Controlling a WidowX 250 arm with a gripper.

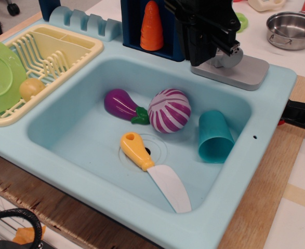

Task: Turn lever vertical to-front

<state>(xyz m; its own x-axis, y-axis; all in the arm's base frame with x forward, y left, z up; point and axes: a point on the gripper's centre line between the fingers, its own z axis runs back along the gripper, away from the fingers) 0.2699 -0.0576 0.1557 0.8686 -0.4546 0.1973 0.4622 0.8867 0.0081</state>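
The grey lever shows only as its round pivot (231, 57) and its flat grey base plate (246, 73) on the back rim of the light blue sink (256, 119). My black gripper (205, 49) stands over and in front of the lever and hides its arm. The gripper's lower end sits at the left side of the pivot, just above the plate. The black body hides how the jaws stand and whether they touch the lever.
In the basin lie a purple eggplant (120, 104), a purple-striped ball vegetable (169, 110), a teal cup (214, 136) and a yellow-handled toy knife (152, 168). An orange carrot (151, 26) stands in a blue holder. A yellow dish rack (53, 52) is left, a steel pot (292, 28) back right.
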